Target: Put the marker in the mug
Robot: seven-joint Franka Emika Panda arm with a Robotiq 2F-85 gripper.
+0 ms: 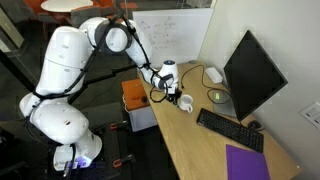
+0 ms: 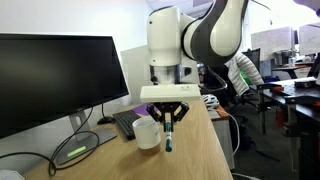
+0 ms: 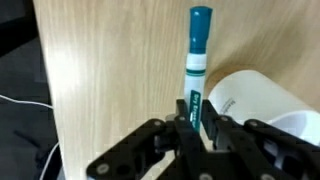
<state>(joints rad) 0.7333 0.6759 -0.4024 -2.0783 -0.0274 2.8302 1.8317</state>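
Observation:
My gripper [image 3: 197, 125] is shut on a marker [image 3: 197, 60] with a white barrel and teal cap; the cap end points away from the wrist, toward the table. In an exterior view the marker [image 2: 169, 136] hangs upright from the gripper [image 2: 170, 118], its tip near the tabletop. The small white mug [image 2: 148, 133] stands just beside it, at the lower right of the wrist view [image 3: 255, 100]. The marker is outside the mug, next to its wall. In an exterior view the gripper [image 1: 171, 92] is beside the mug [image 1: 185, 102].
A black monitor [image 1: 250, 72] and a black keyboard [image 1: 230, 130] stand on the wooden desk [image 2: 200, 150]. A flat grey stand base [image 2: 75, 150] lies under the monitor. A purple pad [image 1: 247, 163] lies near the desk's front. An orange box [image 1: 136, 95] stands beside the desk.

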